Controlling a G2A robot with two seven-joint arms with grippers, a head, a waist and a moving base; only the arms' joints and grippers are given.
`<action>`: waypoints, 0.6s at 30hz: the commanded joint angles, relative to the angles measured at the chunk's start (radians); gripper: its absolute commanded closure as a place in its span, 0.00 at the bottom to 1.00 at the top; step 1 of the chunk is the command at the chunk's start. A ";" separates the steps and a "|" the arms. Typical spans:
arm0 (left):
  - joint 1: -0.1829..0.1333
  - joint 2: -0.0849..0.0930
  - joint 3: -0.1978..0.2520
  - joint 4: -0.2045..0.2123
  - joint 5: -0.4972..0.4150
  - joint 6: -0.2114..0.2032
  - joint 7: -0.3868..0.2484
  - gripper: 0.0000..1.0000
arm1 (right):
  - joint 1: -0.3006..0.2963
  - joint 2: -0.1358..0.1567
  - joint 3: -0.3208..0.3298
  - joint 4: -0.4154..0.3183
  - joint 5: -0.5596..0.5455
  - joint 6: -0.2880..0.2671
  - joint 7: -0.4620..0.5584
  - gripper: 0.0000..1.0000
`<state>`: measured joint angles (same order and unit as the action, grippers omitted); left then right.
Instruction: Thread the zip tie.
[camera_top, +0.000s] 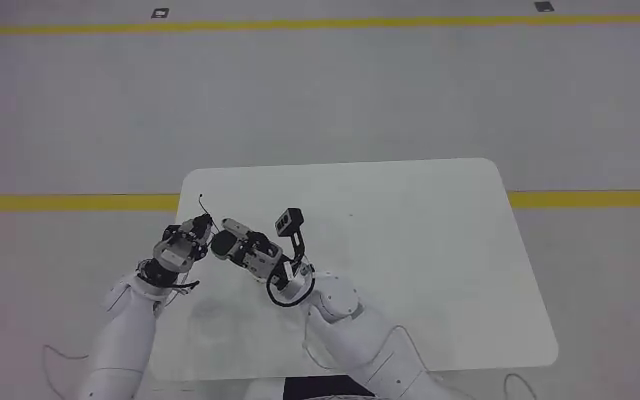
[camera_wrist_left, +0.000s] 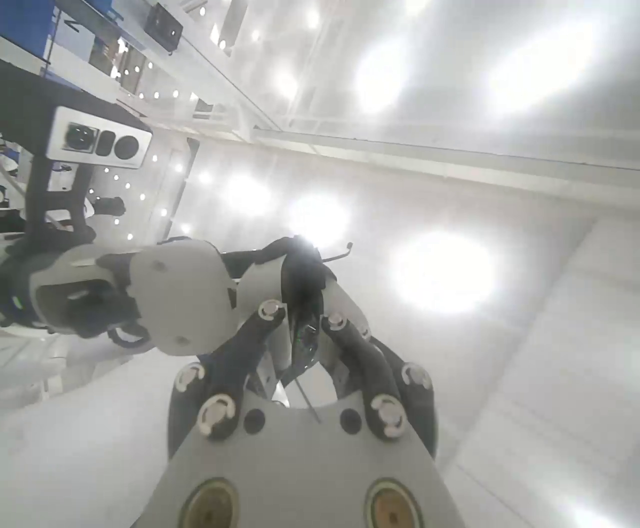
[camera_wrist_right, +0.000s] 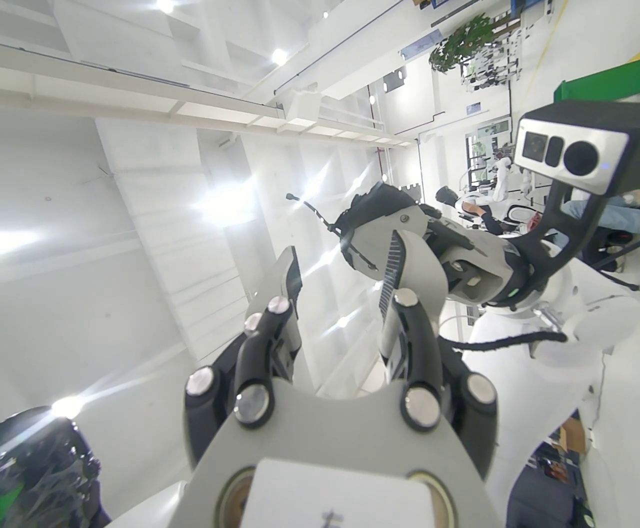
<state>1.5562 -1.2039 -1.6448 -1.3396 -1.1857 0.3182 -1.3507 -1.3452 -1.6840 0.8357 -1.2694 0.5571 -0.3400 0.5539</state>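
Left end effector clamps a thin black zip tie near the left edge of the white desk; right end effector alongside, fingers apart.

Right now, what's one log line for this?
left hand: shut on zip tie, over table | right hand: open, close beside

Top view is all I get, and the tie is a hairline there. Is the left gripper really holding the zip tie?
Observer: Yes, the left wrist view shows the left gripper shut on the zip tie.
Operator: And the other arm?
Observer: The right gripper is open, with nothing between its fingers.
Operator: Does the tie stick out on both sides of the grip?
Observer: Yes, one end beyond the grip, a thin tail back toward the palm.
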 joint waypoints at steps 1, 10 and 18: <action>0.000 0.000 0.000 0.000 0.000 0.000 0.000 1.00 | 0.001 -0.007 0.003 0.007 -0.003 0.000 0.004 0.65; 0.000 0.000 0.000 0.000 0.000 0.000 0.000 1.00 | 0.001 -0.035 0.024 0.026 -0.024 0.000 0.017 0.70; 0.000 0.000 0.000 0.000 0.000 0.000 0.000 1.00 | 0.007 -0.047 0.035 0.041 -0.044 0.000 0.005 0.89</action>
<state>1.5562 -1.2039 -1.6448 -1.3396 -1.1857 0.3182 -1.3507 -1.3390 -1.7307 0.8705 -1.2299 0.5136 -0.3400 0.5609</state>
